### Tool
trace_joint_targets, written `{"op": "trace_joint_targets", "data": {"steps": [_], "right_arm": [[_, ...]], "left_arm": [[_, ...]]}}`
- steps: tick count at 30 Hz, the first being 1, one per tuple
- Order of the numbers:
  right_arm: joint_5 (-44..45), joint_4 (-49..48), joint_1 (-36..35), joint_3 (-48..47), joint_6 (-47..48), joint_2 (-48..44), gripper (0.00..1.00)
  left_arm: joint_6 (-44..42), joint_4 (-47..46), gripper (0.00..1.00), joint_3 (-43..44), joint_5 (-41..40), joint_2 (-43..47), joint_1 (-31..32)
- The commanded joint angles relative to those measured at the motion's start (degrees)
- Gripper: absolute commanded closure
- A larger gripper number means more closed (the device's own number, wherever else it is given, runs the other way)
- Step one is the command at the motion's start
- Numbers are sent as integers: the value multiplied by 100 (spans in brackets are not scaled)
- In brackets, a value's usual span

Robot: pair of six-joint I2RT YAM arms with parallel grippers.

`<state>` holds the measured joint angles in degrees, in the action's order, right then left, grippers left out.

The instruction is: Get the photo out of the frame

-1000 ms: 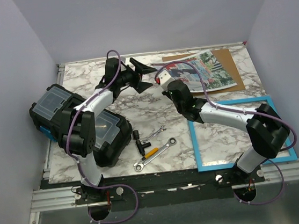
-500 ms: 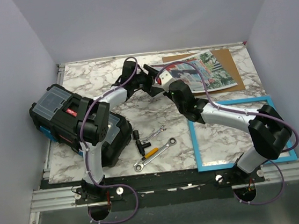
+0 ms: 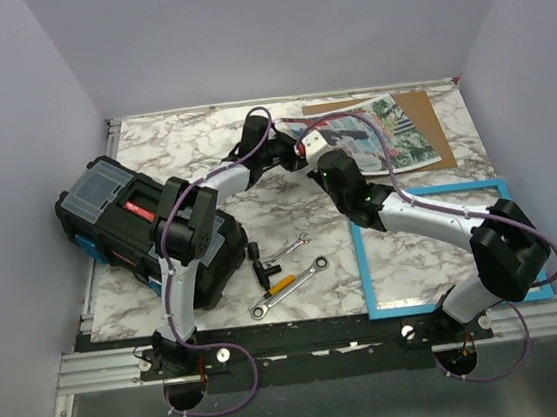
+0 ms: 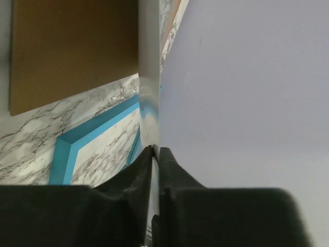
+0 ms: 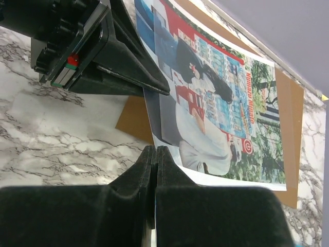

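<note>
The frame [image 3: 364, 274] lies flat at the counter's [image 3: 170, 140] near right corner, bare marble inside its turquoise edge and the right arm crossing above it. Wrenches [image 3: 292, 285] and a toolbox [image 3: 118, 217] sit to the left, with open marble mid-counter. Farther back, the right fingers [image 5: 144, 170] seem pressed together on the photo's [image 5: 216, 103] near white margin. The left fingers [image 4: 139, 172] pinch its left edge, raised off the backing board [image 3: 428, 121] by the far wall.
</note>
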<state>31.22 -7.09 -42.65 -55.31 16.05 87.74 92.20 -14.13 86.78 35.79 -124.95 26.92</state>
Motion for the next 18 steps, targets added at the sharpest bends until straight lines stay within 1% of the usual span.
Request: {"op": "trace_joint_targets", "data": {"steps": [1, 2, 3, 5, 6, 7, 9, 11, 13, 14, 15, 16, 17, 18], "right_arm": [[-172, 378, 18, -115, -514, -182, 99], [-242, 587, 15, -169, -691, -236, 97], [-297, 660, 18, -130, -832, -332, 91], [-354, 672, 12, 64, -1211, -688, 63], [-275, 694, 14, 159, -1445, -885, 46], [-188, 869, 17, 238, -1833, -1151, 34], [-79, 1081, 47, 412, -2389, -1647, 20], [-202, 1448, 224, 483, -3088, -2064, 12], [-723, 1763, 636, 561, -3623, -2375, 9], [-980, 1915, 967, 601, -3939, -2492, 6], [-1388, 2054, 1384, 634, -4252, -2547, 1], [-1944, 2181, 1847, 645, -4602, -2562, 0], [-2737, 2200, 2364, 696, -4867, -2529, 0], [-3387, 2200, 2740, 738, -5244, -2434, 0]], "left_arm": [[-259, -108, 98, 180, 30, -100, -11], [-303, -101, 100, 193, 56, -109, -11], [-333, -99, 100, 203, 89, -112, -12], [-426, -81, 100, 226, 129, -111, -11], [-471, -45, 100, 228, 136, -88, -12], [-535, -17, 100, 212, 145, -49, -11], [-665, 35, 100, 184, 148, 40, -16], [-813, 139, 100, 175, 131, 121, -18], [-828, 108, 100, 117, 176, 179, -19], [-781, 51, 100, 81, 209, 181, -26], [-738, -35, 100, 54, 250, 190, -28], [-694, -102, 100, 21, 289, 181, -29], [-657, -160, 100, 5, 326, 174, -23], [-613, -230, 100, -28, 358, 168, -23]]}}
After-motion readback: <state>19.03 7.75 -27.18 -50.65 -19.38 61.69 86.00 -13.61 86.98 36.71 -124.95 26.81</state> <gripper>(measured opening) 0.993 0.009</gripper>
